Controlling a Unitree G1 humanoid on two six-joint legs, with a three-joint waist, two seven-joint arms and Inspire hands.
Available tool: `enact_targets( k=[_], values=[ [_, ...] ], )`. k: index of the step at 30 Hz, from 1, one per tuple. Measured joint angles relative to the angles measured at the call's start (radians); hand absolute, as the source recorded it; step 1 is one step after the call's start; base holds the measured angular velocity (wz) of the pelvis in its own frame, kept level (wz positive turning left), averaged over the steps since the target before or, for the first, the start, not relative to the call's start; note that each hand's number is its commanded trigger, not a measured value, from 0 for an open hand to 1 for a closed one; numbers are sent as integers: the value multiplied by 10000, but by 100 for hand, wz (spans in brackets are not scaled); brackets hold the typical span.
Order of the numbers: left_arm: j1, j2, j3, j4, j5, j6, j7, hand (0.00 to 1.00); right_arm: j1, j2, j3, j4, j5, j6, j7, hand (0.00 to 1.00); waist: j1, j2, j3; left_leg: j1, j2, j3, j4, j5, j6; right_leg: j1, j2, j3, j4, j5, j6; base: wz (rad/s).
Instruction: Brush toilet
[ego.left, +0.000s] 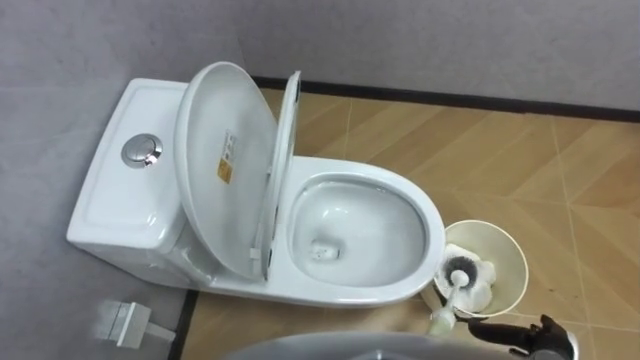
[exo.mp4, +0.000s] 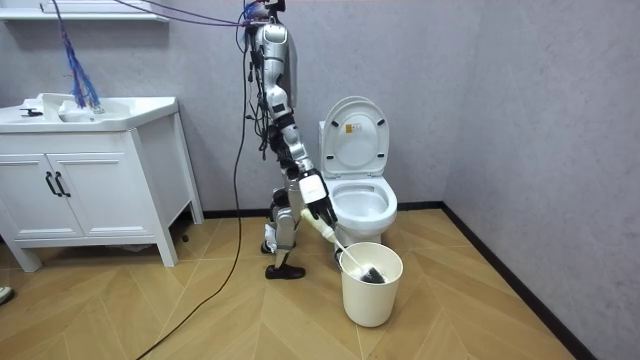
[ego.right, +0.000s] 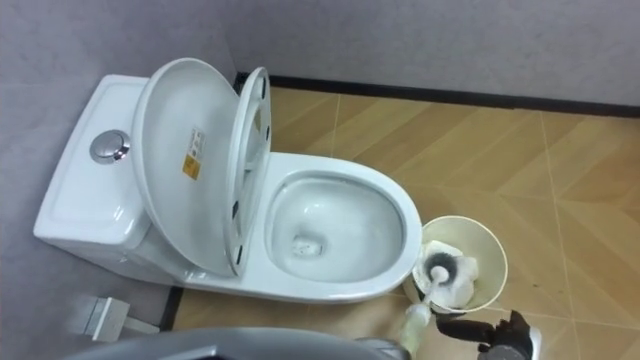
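Well, right hand (ego.left: 540, 340): curled round the brush (ego.left: 452, 295) handle.
Brush head: just ahead of hand, resting in its bucket (ego.left: 505, 245).
Toilet (ego.left: 425, 215): left of hand, lid (ego.left: 225, 160) raised for scrubbing.

Bathroom: toilet (exo.mp4: 357, 190), sink cabinet (exo.mp4: 90, 175).

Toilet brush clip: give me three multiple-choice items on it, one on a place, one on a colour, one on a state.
1. Where is the head of the toilet brush?
A. In the toilet bowl
B. In the bin
C. On the floor

2. What colour is the bin?
A. Cream
B. Blue
C. Black

3. How is the toilet lid?
A. Raised
B. Shut
C. Taken off

Answers:
1 B: the bristles sit inside the bin beside the toilet, with the right robot hand on the handle.
2 A: its wall and rim are cream.
3 A: the lid stands upright with the seat.
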Motion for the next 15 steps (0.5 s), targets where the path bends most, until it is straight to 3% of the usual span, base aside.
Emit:
enact_targets(
  k=[15],
  values=[
    [43,-3,195,1,16,120,7,0,-55,192,-268,68,175,10,125,0,30,70,22,1,16,10,8,-1,-1,-21,11,-6,-3,3,-4,0]
  ],
)
